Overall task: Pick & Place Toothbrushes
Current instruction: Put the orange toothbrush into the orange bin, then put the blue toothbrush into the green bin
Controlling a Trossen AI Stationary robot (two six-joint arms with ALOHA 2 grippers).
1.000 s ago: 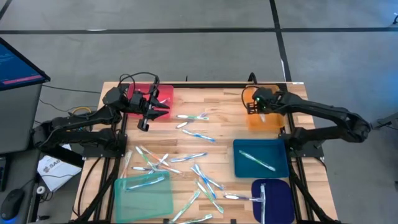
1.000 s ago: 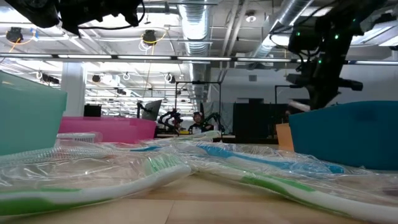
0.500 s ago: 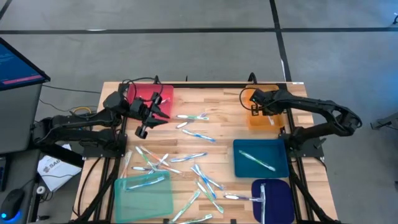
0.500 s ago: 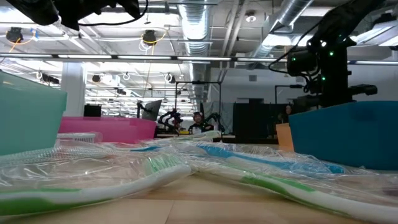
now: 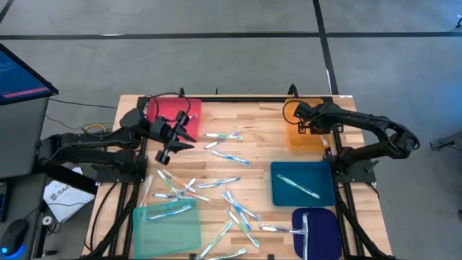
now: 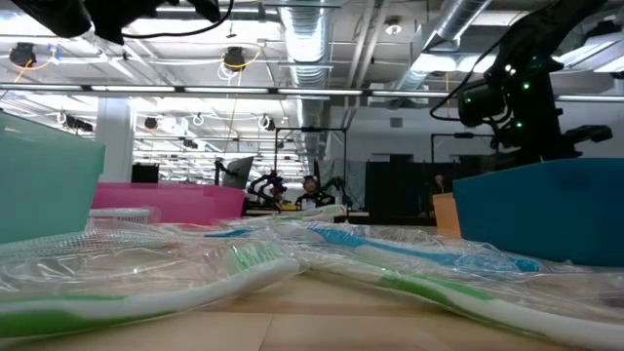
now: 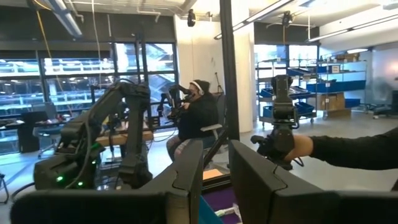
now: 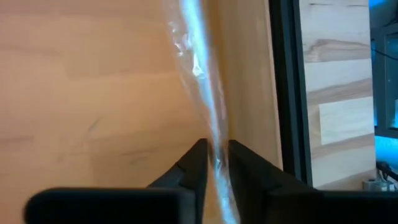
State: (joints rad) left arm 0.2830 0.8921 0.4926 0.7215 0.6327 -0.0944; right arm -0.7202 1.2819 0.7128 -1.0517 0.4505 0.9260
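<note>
Orange tray [image 5: 299, 137]: wrapped toothbrush [image 8: 202, 93] lies lengthwise between right gripper [image 8: 216, 167] fingers.

We see two dark, near-black robot arms built from slim tubular links and chunky joint housings. The left arm [image 5: 94, 141] carries looping black cables [image 5: 162, 97] near its wrist and a yellow wire bundle [image 5: 92, 130] by its base. The right arm [image 5: 375, 130] has a black cable loop [image 5: 291, 110] at its wrist and small green indicator lights [image 6: 507, 86]. Each gripper ends in two flat, matte black fingers [image 8: 193, 165].
</note>
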